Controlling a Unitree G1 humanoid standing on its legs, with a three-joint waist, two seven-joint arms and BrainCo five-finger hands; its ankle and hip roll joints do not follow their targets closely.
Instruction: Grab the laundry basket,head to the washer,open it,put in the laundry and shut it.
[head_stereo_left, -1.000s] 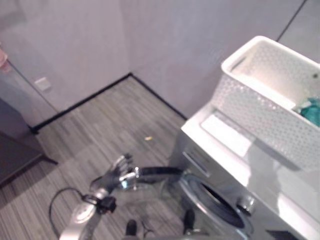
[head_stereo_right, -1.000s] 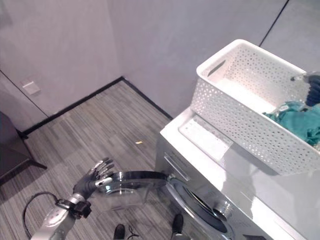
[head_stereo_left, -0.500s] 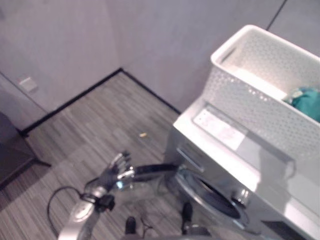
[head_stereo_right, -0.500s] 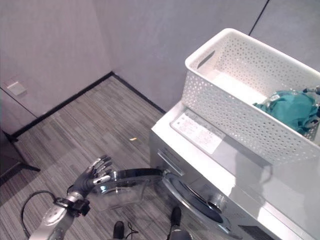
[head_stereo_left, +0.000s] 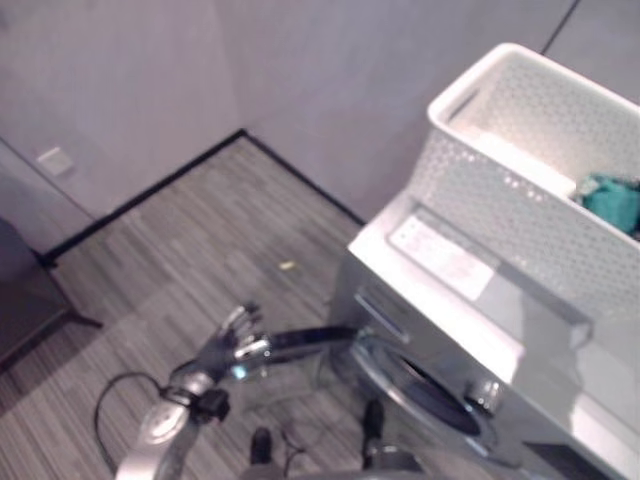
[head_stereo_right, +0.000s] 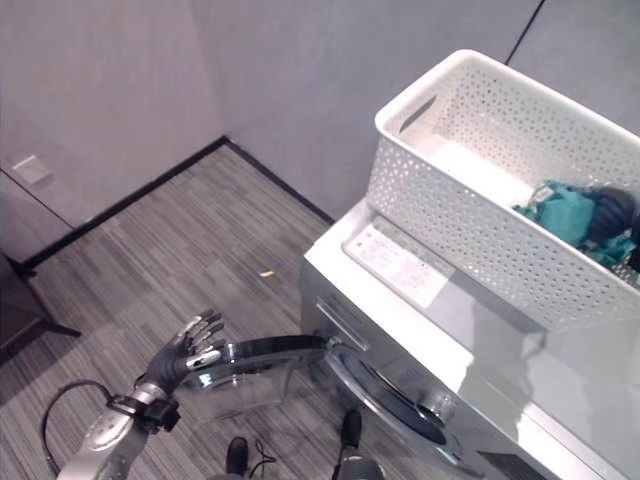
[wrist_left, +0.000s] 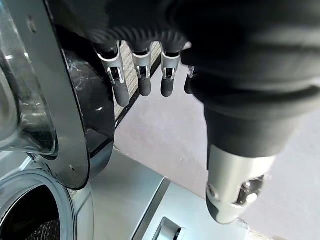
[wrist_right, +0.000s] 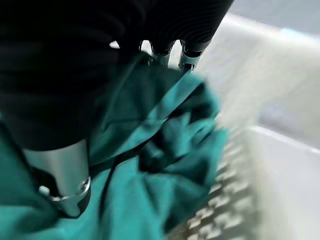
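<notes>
The white perforated laundry basket (head_stereo_right: 450, 190) stands on top of the silver washer (head_stereo_right: 420, 320). Teal laundry (head_stereo_right: 560, 210) lies in its right end. My right hand (head_stereo_right: 612, 212) is down in the basket on that cloth; the right wrist view has the teal laundry (wrist_right: 165, 150) bunched right under my right hand (wrist_right: 60, 175). The washer's round door (head_stereo_right: 260, 352) is swung out to the left, and the dark drum opening (head_stereo_right: 385, 400) shows. My left hand (head_stereo_right: 185, 348) is open, its straight fingers (wrist_left: 122, 85) resting along the door's outer rim (wrist_left: 65, 100).
Grey striped floor spreads left of the washer up to a wall corner with a black baseboard. A small yellow scrap (head_stereo_right: 266, 272) lies on the floor. A wall socket (head_stereo_right: 28, 168) and dark furniture (head_stereo_left: 20, 300) are at the far left.
My right hand has come in from the basket's right edge and now sits on the teal laundry. The left hand stays at the open door. The camera shifted slightly.
</notes>
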